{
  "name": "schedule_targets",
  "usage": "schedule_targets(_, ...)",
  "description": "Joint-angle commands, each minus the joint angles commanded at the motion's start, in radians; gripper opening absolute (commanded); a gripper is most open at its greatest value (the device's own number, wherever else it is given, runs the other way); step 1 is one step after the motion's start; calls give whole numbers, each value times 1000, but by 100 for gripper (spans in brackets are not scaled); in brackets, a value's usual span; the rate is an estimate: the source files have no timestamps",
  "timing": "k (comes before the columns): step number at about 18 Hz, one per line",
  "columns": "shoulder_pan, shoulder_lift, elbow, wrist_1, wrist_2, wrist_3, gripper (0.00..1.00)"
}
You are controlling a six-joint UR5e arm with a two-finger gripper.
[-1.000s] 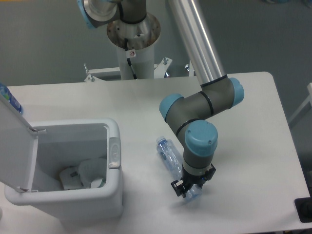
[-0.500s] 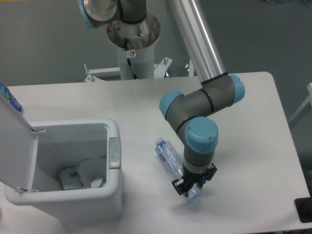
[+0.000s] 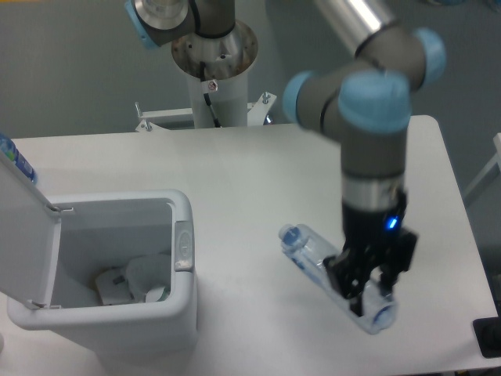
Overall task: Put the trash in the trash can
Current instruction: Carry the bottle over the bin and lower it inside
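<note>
A crushed clear plastic bottle [image 3: 313,254] hangs lifted above the table on the right, tilted, its capped end up-left and its base low right. My gripper [image 3: 369,291] is shut on the bottle near the base end, fingers pointing down. The trash can [image 3: 182,215], a white bin with its flip lid standing open at the left, sits at the front left of the table. Inside it lie crumpled white pieces [image 3: 137,280]; I cannot tell if they are the wrapper.
The arm's mounting column [image 3: 214,70] rises behind the table's back edge. A blue-labelled object [image 3: 17,160] peeks out behind the open lid at far left. A dark item [image 3: 489,338] sits at the table's front right corner.
The arm has risen sharply and shifted right, carrying the bottle off the table; the wrist now looms much closer to the camera. The bin is unchanged.
</note>
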Motion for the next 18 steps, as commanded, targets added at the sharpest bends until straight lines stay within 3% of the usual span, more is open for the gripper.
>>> schedule_targets(6,-67,75,0,2,-14,32,55)
schedule_targets(10,-135,104,-38,2,-22,40,55)
schedule_targets(18,-264,104,-49,3,-25,41,53)
